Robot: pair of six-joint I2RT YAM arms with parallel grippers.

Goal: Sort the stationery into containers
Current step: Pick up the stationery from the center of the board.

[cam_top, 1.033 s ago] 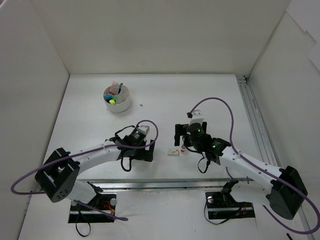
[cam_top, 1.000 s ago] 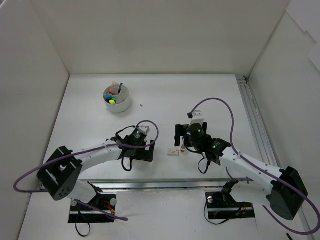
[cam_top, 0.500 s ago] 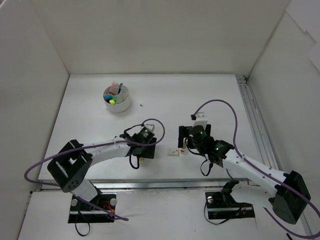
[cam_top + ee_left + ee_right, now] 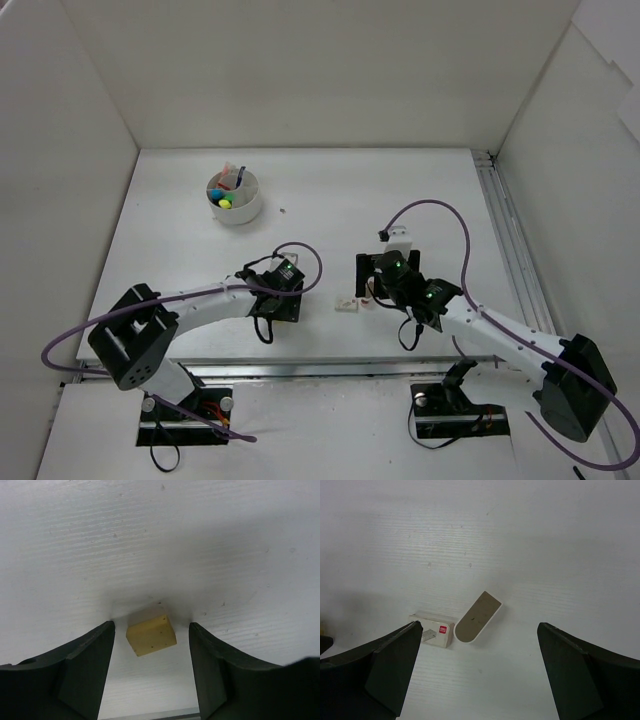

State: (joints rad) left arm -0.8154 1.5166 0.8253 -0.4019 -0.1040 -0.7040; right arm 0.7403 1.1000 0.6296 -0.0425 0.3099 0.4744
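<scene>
A small beige eraser [image 4: 151, 636] lies on the table between the open fingers of my left gripper [image 4: 150, 629], touching neither. In the top view my left gripper [image 4: 278, 306] hides it. My right gripper [image 4: 479, 630] is open wide above a white boxed eraser with a red label [image 4: 432, 632] and a rounded brown-faced eraser [image 4: 477, 616], which lie side by side. In the top view my right gripper [image 4: 370, 290] is just right of the white eraser [image 4: 346, 305]. The round white pot [image 4: 235, 196] stands at the far left, holding pens and blue and yellow caps.
White walls enclose the table on three sides. A metal rail [image 4: 510, 250] runs along the right edge and another along the near edge. A small dark speck [image 4: 283, 211] lies right of the pot.
My left gripper swung right, then came back slightly left, low over the beige eraser. My right gripper shifted only slightly near the white erasers.
</scene>
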